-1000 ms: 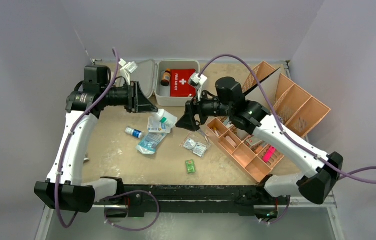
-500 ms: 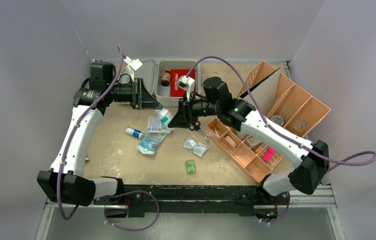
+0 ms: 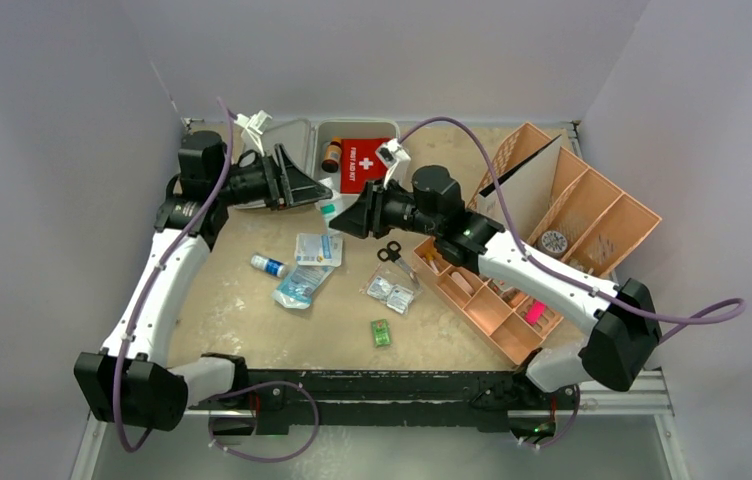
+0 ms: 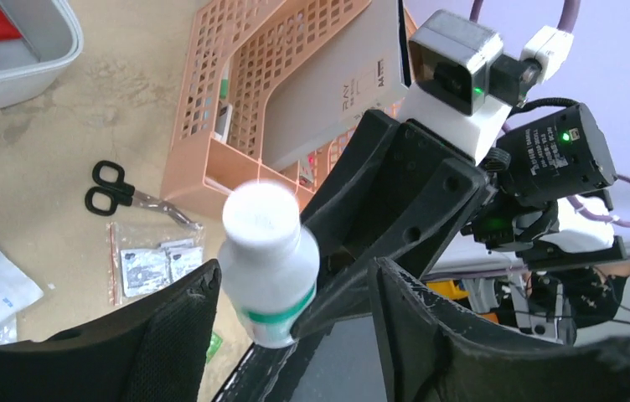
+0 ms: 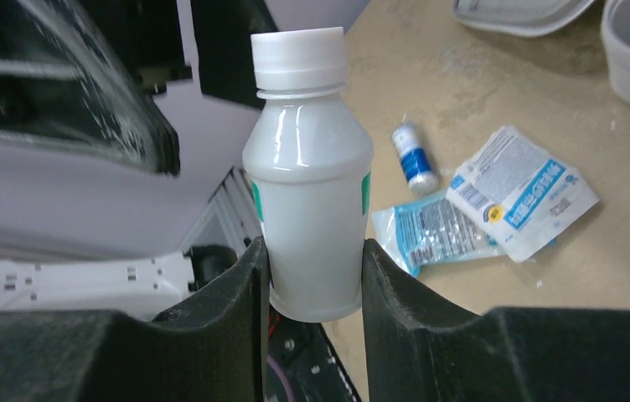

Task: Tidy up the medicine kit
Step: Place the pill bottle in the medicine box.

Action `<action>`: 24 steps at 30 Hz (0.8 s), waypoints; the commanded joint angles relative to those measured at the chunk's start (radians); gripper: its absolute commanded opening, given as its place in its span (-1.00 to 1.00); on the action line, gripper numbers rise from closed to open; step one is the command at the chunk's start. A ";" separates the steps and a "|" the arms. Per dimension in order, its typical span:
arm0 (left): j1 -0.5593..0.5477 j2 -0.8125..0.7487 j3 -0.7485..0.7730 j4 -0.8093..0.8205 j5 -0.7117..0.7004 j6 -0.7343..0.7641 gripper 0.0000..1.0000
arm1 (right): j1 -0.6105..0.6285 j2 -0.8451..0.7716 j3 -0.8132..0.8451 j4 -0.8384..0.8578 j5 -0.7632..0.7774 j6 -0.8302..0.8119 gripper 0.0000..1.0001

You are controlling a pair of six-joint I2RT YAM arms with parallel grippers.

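Tan, scuffed tabletop [image 3: 232, 310] w/ pale lilac walls round it. R claw [image 5: 312, 280] is clamped on a white bottle [image 5: 312, 201], pads pressing its lower body either side of the green band, cap pointing away from the wrist. L claw [image 4: 295, 335] meets it nose to nose, jaws spread wide and straddling the same bottle. There's a clear gap on one side, and the other pad [image 4: 173, 327] may be brushing it, can't tell. Just behind both claws, toward the far wall, sits the medicine kit [image 3: 352, 125], open, lid lying flat on the L claw's side, w/ a red first-aid pouch [image 3: 365, 165] & an amber pill bottle [image 3: 332, 155] inside. Beneath the claws, toward the arm bases: a blue-and-white sachet [image 3: 317, 248], then a small blue-labelled vial [image 3: 268, 265] lying on its side. Below the R claw's wrist are black-handled scissors [image 3: 389, 254], next some clear pill bags [image 3: 392, 292], further out a small green packet [image 3: 381, 332]. Beyond the R arm's outer side, an orange compartment tray [image 3: 482, 295].
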 commanded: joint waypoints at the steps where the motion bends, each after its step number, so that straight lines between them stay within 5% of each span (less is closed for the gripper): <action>1: -0.005 -0.057 -0.091 0.240 -0.046 -0.175 0.27 | 0.002 -0.049 0.012 0.172 0.153 0.102 -0.76; 17: -0.030 0.020 -0.072 0.267 -0.096 -0.154 0.14 | 0.002 -0.006 0.026 0.191 0.129 0.126 -0.75; 24: -0.057 0.044 -0.059 0.273 -0.123 -0.143 -0.51 | 0.002 -0.003 0.023 0.173 0.146 0.119 -0.68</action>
